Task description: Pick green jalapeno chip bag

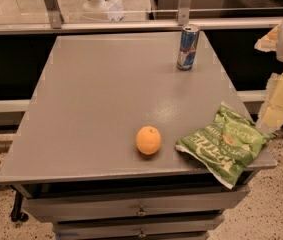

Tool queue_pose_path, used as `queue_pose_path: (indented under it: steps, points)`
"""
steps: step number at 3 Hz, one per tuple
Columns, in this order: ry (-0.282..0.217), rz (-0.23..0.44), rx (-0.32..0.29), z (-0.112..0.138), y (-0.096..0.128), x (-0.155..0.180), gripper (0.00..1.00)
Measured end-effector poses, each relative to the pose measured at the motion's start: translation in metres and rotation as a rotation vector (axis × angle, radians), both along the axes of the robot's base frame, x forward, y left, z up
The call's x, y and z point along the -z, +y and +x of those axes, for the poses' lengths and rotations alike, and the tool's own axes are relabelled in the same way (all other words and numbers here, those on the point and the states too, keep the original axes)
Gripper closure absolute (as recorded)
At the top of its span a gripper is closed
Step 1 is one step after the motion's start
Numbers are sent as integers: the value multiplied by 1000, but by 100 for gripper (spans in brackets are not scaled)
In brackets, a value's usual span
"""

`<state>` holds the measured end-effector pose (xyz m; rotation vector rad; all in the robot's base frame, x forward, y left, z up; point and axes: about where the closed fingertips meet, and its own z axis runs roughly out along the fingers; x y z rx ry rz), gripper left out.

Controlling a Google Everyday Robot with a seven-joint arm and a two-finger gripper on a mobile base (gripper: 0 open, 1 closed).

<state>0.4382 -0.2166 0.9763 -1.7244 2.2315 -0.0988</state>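
One green jalapeno chip bag (221,144) lies flat on the front right corner of the grey tabletop (106,94). It is crinkled and bright green, with white lettering and white edges. It sits at a slant, and its near corner hangs over the front edge of the tabletop while its far right end reaches the right edge.

One orange (148,140) rests just left of the bag, near it but with a narrow strip of bare grey between them. One tall slim drink can (187,47), blue and silver, stands upright near the far right of the tabletop, well apart from both the orange and the bag. That makes three things on the surface.

The tool (276,109) comes in from the right side of the view as pale yellow and white blocks of the arm. Its lower end is just beside the bag's right end, off the tabletop's right edge. I cannot tell whether it touches the bag, but the tool is released.

Below the tabletop, two drawer fronts are stacked, each with one small knob (141,212) at its middle. The floor around the unit is speckled.
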Motion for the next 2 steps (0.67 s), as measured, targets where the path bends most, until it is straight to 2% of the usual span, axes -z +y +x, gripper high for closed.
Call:
queue_pose_path:
  steps: [1,2]
  points:
    - [-5,7,1,0,0,-1,0]
    - [12,81,20,-2,-1,14,0]
